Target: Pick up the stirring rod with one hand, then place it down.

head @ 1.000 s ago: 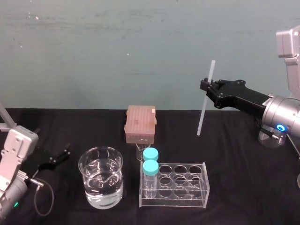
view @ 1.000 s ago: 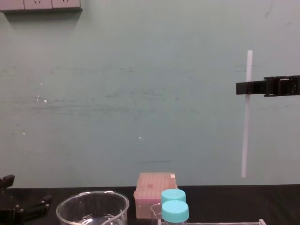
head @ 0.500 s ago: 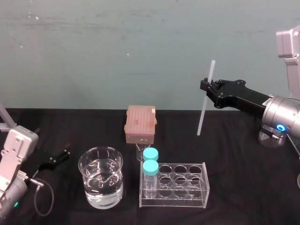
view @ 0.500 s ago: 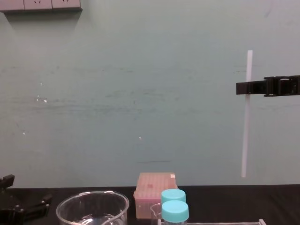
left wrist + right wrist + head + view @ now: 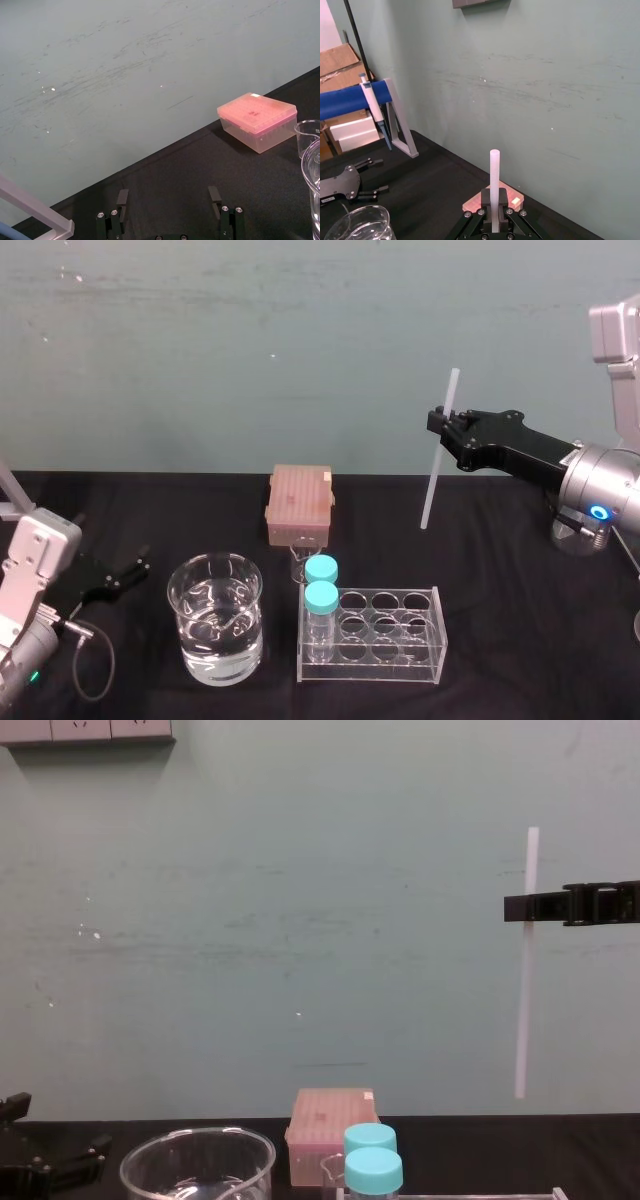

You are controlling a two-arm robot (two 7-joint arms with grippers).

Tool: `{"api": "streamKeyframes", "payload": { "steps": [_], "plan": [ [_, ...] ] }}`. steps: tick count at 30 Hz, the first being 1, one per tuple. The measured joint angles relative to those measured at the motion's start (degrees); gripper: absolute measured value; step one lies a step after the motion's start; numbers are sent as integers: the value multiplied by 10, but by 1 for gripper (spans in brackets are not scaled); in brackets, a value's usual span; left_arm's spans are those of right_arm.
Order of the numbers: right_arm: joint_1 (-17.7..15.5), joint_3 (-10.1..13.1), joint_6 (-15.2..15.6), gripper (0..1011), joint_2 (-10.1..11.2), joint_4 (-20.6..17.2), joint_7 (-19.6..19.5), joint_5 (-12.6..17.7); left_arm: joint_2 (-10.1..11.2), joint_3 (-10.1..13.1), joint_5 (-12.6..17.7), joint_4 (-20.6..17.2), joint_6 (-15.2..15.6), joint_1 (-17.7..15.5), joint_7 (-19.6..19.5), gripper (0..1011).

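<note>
black ribbed right gripper (image 5: 438,423) pinches the long white translucent stirring rod (image 5: 432,485) below its top, axis near upright, tip above the black table (image 5: 520,580) (left gripper (image 5: 138,572) idle, spread).

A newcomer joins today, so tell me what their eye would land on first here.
The white stirring rod, gripped nearly upright by the right gripper above the right of the black table. Next, the water-filled beaker and two blue-capped vials in the clear rack at front centre; the left gripper rests open at far left.
</note>
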Motion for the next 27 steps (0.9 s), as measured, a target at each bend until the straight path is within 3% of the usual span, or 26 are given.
{"api": "streamKeyframes", "payload": {
  "steps": [27],
  "plan": [
    [0,0,0,72,0,0,0,0,0,0,0,0,0,0,0,1005]
  ]
}}
